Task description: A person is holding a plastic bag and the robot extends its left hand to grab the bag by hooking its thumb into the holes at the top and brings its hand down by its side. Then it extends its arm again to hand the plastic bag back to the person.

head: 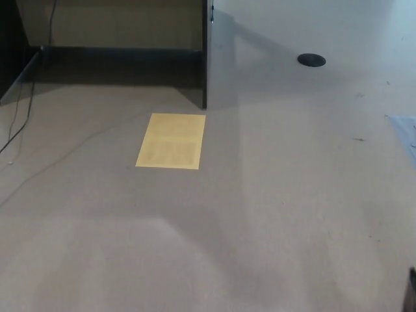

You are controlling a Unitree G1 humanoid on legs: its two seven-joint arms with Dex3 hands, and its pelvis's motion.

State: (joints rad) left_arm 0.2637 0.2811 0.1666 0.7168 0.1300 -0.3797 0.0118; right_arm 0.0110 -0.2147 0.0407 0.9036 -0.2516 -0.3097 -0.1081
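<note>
Floor (260, 214): beige-grey, looks like short-pile carpet, matt, fine even texture, soft patches of light and shade, a few tiny dark specks. Yellow rectangle (171, 141) lying flat on it: looks like paper or thin card, matt, smooth, faint grid-like print. Dark vertical panel (204, 58): hard, smooth edge, black, low sheen; material unclear. Dark baseboard strip (120, 55) along the back: smooth, black, dull. Wall (110, 23) above it: tan, flat, matt. Round black disc (311, 60) set in the floor: smooth, looks like plastic or rubber. Thin black cable (19, 127): smooth sheath. Pale bluish piece (406, 130) at right edge: thin, slightly shiny, possibly plastic film.
</note>
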